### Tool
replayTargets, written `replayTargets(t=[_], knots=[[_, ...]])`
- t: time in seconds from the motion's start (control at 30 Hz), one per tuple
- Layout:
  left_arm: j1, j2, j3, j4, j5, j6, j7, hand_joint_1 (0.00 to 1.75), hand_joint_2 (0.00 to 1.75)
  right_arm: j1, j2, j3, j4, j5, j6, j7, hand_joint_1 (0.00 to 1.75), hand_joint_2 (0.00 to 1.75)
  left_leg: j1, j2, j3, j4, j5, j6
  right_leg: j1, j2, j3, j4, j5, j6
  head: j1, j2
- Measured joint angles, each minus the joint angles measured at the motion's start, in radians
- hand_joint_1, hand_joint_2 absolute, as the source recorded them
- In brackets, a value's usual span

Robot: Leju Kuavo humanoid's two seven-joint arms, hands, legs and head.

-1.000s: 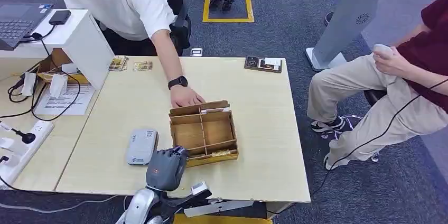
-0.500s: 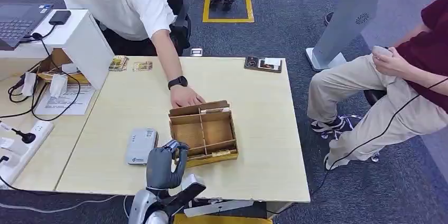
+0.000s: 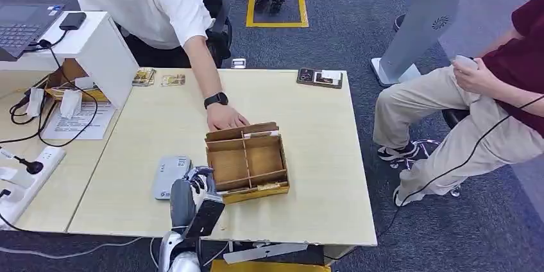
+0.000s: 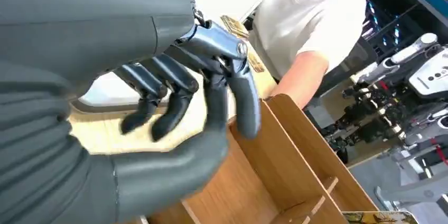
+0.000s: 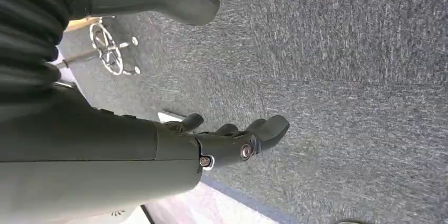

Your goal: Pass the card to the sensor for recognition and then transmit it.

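Note:
A wooden divided box (image 3: 247, 160) stands mid-table. A yellow patterned card (image 3: 268, 186) lies in its nearest compartment, and a white card (image 3: 262, 134) stands in the farthest one. The grey card reader (image 3: 170, 176) lies flat just left of the box. My left hand (image 3: 190, 194) hovers at the box's near left corner, between reader and box, fingers bent and apart from the thumb, holding nothing. In the left wrist view the hand (image 4: 174, 102) sits over the box wall (image 4: 296, 150), with the card's edge (image 4: 378, 216) beyond. My right hand (image 5: 232, 139) hangs empty over the carpet.
A person in white leans over the far side, one hand (image 3: 226, 118) resting at the box's far left corner. A seated person (image 3: 475, 111) is at the right. Loose cards (image 3: 144, 76) and a phone lie at the far edge; a power strip (image 3: 25, 176) and cables lie left.
My left hand has drawn back and to the left from the box's near edge, turning so its fingers point toward the gap between reader and box. The person's hand has stayed put.

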State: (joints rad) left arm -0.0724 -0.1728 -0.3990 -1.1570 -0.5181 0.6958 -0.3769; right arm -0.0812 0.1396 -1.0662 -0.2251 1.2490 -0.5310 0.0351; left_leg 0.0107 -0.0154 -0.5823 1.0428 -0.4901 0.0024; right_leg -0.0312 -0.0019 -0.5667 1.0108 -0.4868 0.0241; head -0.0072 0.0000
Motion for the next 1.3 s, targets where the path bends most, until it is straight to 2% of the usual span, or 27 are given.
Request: replayTargets(t=[0.1,0.33,0.67,0.77,0.87,0.93,1.3], knots=[[0.000,0.000,0.000,0.000,-0.004,0.002,-0.007,0.00,1.75,0.000,0.000,0.000,0.000,0.003,0.000,0.000,0.00,1.75,0.000,0.000,0.000,0.000,0.000,0.000,0.000,0.000,0.000,0.000,0.000,0.000,0.000,0.000],[0.001,0.000,0.000,0.000,0.003,0.003,-0.072,0.00,1.75,0.000,0.000,0.000,0.000,0.006,0.001,0.000,0.00,1.75,0.000,0.000,0.000,0.000,0.000,0.000,0.000,0.000,0.000,0.000,0.000,0.000,0.000,0.000],[0.002,0.000,0.000,0.000,0.005,0.003,-0.089,0.00,1.75,0.000,0.000,0.000,0.000,0.007,0.001,0.000,0.00,1.75,0.000,0.000,0.000,0.000,0.000,0.000,0.000,0.000,0.000,0.000,0.000,0.000,0.000,0.000],[0.009,-0.002,0.002,-0.001,-0.014,0.003,-0.142,0.00,1.75,0.000,0.000,0.000,0.000,0.008,0.001,0.000,0.00,1.75,0.000,0.000,0.000,0.000,0.000,0.000,0.000,0.000,0.000,0.000,0.000,0.000,0.000,0.000],[0.027,-0.010,0.020,-0.019,-0.023,0.004,-0.239,0.00,1.75,0.000,0.000,0.000,0.000,0.008,0.001,0.000,0.00,1.75,0.000,0.000,0.000,0.000,0.000,0.000,0.000,0.000,0.000,0.000,0.000,0.000,0.000,0.000],[0.033,-0.011,0.027,-0.030,0.001,0.004,-0.276,0.00,1.75,0.000,0.000,0.000,0.000,0.008,0.001,-0.001,0.00,1.75,0.000,0.000,0.000,0.000,0.000,0.000,0.000,0.000,0.000,0.000,0.000,0.000,0.000,0.000],[0.044,-0.001,0.027,-0.068,0.027,0.004,-0.291,0.00,1.75,0.001,0.000,0.000,0.000,0.008,0.001,-0.001,0.00,1.75,0.000,0.000,0.000,0.000,0.000,0.000,0.000,0.000,0.000,0.000,0.000,0.000,0.000,0.000]])
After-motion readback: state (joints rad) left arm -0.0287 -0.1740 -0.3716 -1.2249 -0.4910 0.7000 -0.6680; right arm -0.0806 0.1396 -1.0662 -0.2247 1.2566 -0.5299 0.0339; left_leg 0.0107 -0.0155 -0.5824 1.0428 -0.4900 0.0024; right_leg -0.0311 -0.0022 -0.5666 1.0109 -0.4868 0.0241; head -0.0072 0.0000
